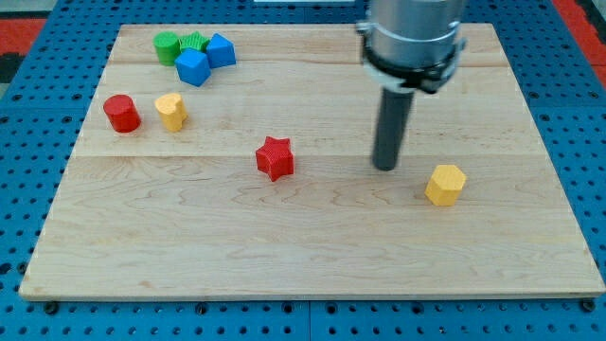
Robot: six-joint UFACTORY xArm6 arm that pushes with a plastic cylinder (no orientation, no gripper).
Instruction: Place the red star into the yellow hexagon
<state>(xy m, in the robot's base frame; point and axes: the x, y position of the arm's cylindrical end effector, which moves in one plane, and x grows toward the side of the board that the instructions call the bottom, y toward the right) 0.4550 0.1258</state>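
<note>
**Tip between star and hexagon, touching neither**

Resting on the wooden board point(312, 246), slightly toward the view's left of centre: the red star point(275, 157), lying flat and alone. Well apart from it, toward the view's right and a little lower: the yellow hexagon point(445, 184), also alone. Standing between these two, nearer to the hexagon: my tip point(384, 168), the lower end of the upright dark rod, just up and to the view's left of the hexagon, with bare wood showing on both sides. No claw on this arm, only the rod, so nothing grasped or released.

Near the view's left edge: a red cylinder point(121, 113) and, just beside it on its right, a small yellow block point(171, 110) of unclear shape. At the view's top left, packed close together: two green blocks point(168, 45) point(193, 42) and a blue cube and a blue triangular block, apparently touching one another. Around the board: a blue perforated surface point(28, 142).
</note>
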